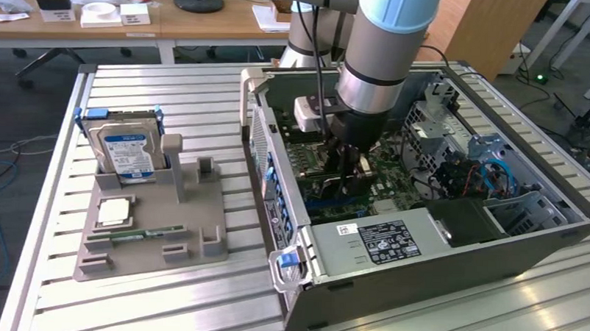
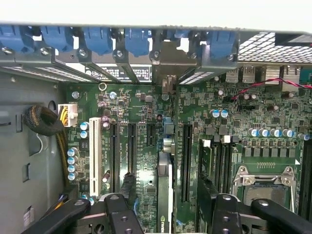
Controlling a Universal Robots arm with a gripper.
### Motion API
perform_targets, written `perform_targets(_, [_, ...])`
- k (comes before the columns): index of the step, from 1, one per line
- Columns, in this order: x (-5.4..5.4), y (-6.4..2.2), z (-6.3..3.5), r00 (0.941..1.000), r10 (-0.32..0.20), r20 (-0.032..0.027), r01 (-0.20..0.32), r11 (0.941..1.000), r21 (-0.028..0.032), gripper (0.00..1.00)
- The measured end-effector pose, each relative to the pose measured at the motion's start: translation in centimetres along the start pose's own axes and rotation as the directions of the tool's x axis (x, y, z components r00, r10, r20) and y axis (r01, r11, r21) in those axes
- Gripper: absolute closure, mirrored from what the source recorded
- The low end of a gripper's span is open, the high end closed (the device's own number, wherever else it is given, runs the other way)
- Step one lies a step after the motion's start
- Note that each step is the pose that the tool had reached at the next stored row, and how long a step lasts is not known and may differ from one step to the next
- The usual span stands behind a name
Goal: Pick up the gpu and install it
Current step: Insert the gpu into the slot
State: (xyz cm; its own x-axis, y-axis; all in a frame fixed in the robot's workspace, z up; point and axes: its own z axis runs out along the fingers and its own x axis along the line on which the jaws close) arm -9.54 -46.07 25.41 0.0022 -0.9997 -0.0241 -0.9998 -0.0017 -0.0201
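Observation:
The gpu point(image 2: 165, 168) stands on edge in a long slot of the green motherboard point(image 2: 141, 105). I see its thin top edge, and its silver end bracket point(image 2: 168, 68) sits in the row of rear slot openings with blue clips. My gripper point(image 2: 167, 184) is open and straddles the card: one black finger point(image 2: 127, 187) on each side, both with a gap to the card. In the exterior view my gripper point(image 1: 350, 184) reaches straight down into the open computer case point(image 1: 420, 251), and it hides the card there.
A grey parts holder point(image 1: 151, 230) lies to the exterior view's left of the case, holding a hard drive point(image 1: 128, 151), a CPU point(image 1: 114, 212) and a RAM stick point(image 1: 140, 234). Inside the case are the CPU socket point(image 2: 263, 187), the power supply point(image 1: 386, 238), cables and a drive cage.

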Motion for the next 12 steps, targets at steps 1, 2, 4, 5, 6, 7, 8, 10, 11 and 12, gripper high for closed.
perform_targets(1, [0.0,0.0,0.01,1.0,0.0,0.0001,0.0,1.0,0.0001,0.37])
perform_targets(2, [0.0,0.0,0.01,1.0,0.0,0.0002,0.0,1.0,0.0001,0.37])
perform_targets(4, [0.0,0.0,0.0,1.0,0.0,0.0001,0.0,1.0,0.0,0.37])
perform_targets(5, [0.0,0.0,0.0,1.0,0.0,0.0,0.0,1.0,0.0,0.37])
perform_targets(6, [0.0,0.0,0.0,1.0,0.0,0.0,0.0,1.0,0.0,0.37])
perform_targets(7, [0.0,0.0,0.0,1.0,0.0,0.0,0.0,1.0,0.0,0.37])
perform_targets(8, [0.0,0.0,0.0,1.0,0.0,0.0,0.0,1.0,0.0,0.37])
perform_targets(10, [0.0,0.0,0.0,1.0,0.0,0.0,0.0,1.0,0.0,0.37])
perform_targets(11, [0.0,0.0,0.0,1.0,0.0,0.0,0.0,1.0,0.0,0.37])
perform_targets(12, [0.0,0.0,0.0,1.0,0.0,0.0,0.0,1.0,0.0,0.37])
